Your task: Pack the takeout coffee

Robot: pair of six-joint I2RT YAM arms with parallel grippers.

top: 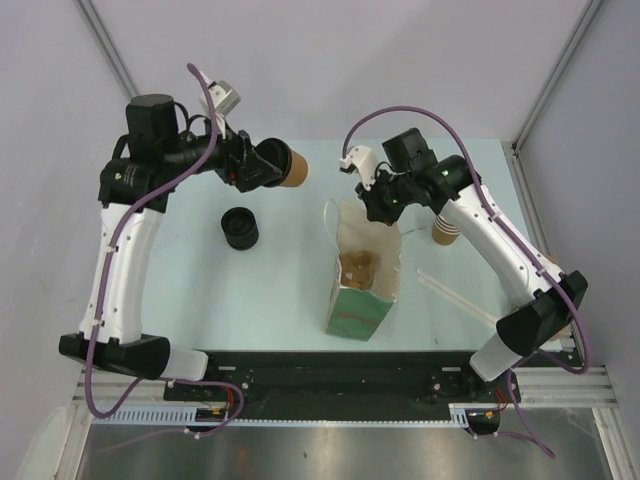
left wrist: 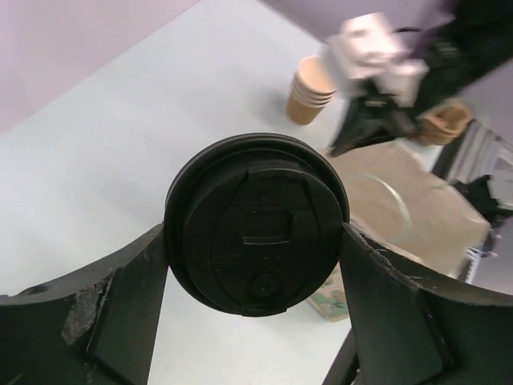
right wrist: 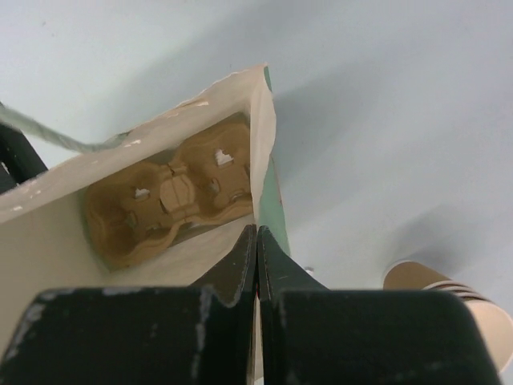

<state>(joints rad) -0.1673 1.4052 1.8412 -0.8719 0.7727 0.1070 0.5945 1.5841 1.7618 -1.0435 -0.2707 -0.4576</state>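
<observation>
Now, starting at my left: my left pincer (top: 272,165) is spread wide and grasps the takeout coffee (top: 293,168), a tan kraft cup that I hold on its side in the air above the far left part of the surface (top: 280,290). Its bottom points toward the middle. In my left wrist view its black lid (left wrist: 256,224) faces the camera and sits between my two fingers (left wrist: 132,297), touching both. The lid has raised shapes moulded into it, but I can read no writing there.

Below the cup, a low stack of black lids (top: 240,228) stands on the surface, well apart from my hold.

Toward the middle, a paper bag (top: 355,312) stands upright with its mouth open. Its outer side carries a green print too blurred to read. A brown pulp cup carrier (right wrist: 172,200) lies at the bottom of the bag.

My right pincer (right wrist: 256,241) is clenched on the bag's far rim, one finger inside the paper wall and one outside.

Just right of the bag stands a stack of lidless tan cups (top: 445,232), upright, and nearer to me some pale thin sticks (top: 455,297) lie flat.
</observation>
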